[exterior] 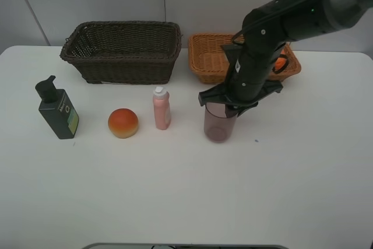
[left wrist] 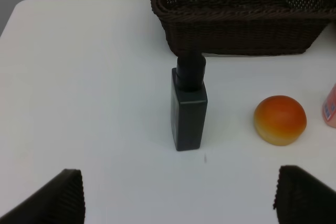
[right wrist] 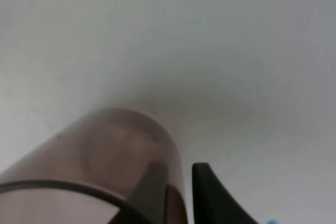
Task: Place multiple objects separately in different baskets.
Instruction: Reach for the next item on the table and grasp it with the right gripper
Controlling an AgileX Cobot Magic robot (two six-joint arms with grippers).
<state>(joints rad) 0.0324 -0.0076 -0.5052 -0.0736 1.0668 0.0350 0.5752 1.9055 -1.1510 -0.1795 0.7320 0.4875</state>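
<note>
Two woven wicker baskets sit side by side at the far edge of a white table [exterior: 291, 173], seen from a high camera. On the left is the dark brown basket [exterior: 122, 65], the deeper of the two. Just to its right is the light orange-tan basket [exterior: 204, 62], shallower, with an orange [exterior: 282, 63] lying in its right end, partly hidden behind a black robot arm [exterior: 303, 13]. Nearer the camera, four items form a loose row across the table. From left to right they are a dark green pump bottle [exterior: 58, 114], upright; a red-orange peach-like fruit [exterior: 123, 123]; a pink white-capped bottle [exterior: 161, 110], upright; and a translucent purple cup [exterior: 220, 123], upright with its mouth facing up, in front of the light orange-tan basket. The right gripper [exterior: 224, 104] reaches down from the upper right onto the cup's rim. Its wrist camera shows it pinching the cup's wall, one of the fingers [right wrist: 153, 184] inside the cup and the other outside, pressed close together. Whether the cup's base rests on the table cannot be told. The left gripper [left wrist: 178, 171] appears only in its own wrist camera. Its two dark fingertips are spread wide apart, released, over the table, with the dark green pump bottle ahead of them, the peach-like fruit to its right and the dark brown basket beyond.
</note>
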